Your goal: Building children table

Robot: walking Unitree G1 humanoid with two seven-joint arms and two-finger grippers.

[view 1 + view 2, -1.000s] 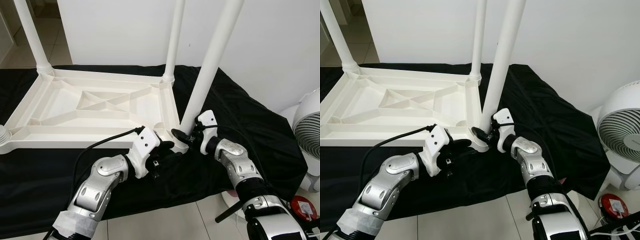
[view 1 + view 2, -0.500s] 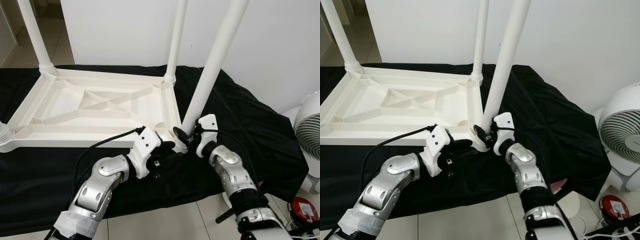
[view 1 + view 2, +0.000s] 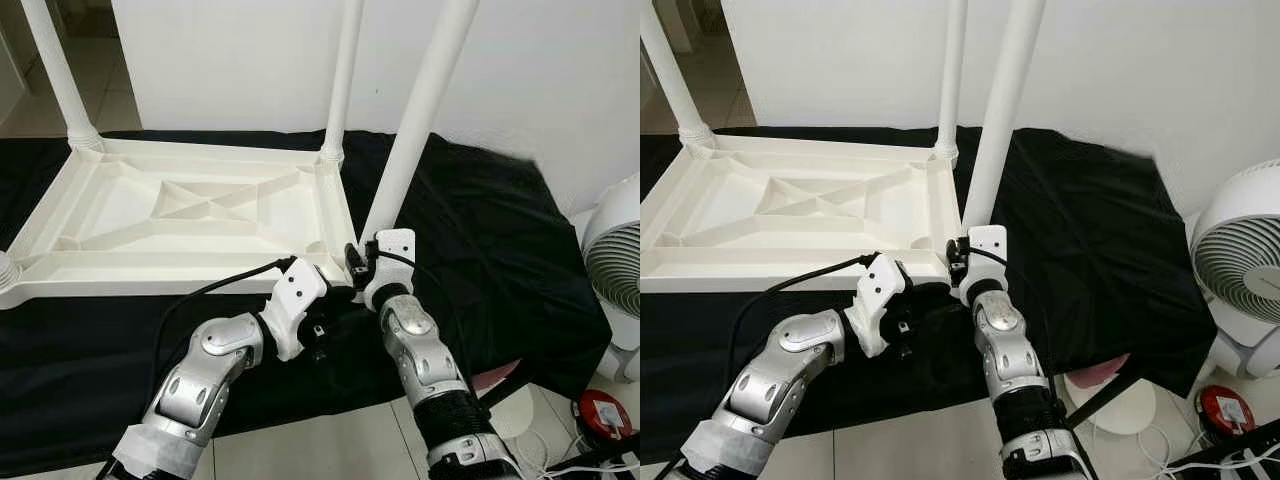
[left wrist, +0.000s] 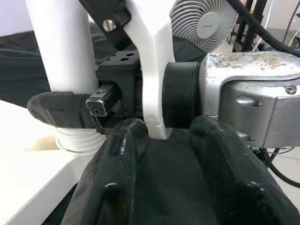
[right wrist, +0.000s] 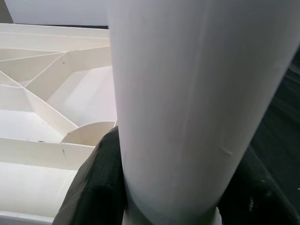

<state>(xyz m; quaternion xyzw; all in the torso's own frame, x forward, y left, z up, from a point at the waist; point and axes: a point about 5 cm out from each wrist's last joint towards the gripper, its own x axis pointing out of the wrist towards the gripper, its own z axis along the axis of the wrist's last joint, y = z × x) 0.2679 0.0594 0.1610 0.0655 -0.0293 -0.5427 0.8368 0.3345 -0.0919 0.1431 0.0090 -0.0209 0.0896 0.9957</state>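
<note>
The long white plastic table leg (image 3: 415,120) stands tilted in the near right corner socket of the upturned white plastic tabletop (image 3: 190,215), which lies on a black cloth (image 3: 480,240) on a table. The right end effector (image 3: 362,268) is clamped around the leg's base. The left end effector (image 3: 335,300), fingers apart, rests just beside that corner. Since the leg leans, I judge that turning or pushing it now could cross its thread, or pop it out and slide the tabletop over the cloth.

Table under a black cloth

A black cloth (image 3: 480,230) is covering a table, and the upturned white table (image 3: 190,215) is lying on it.
</note>
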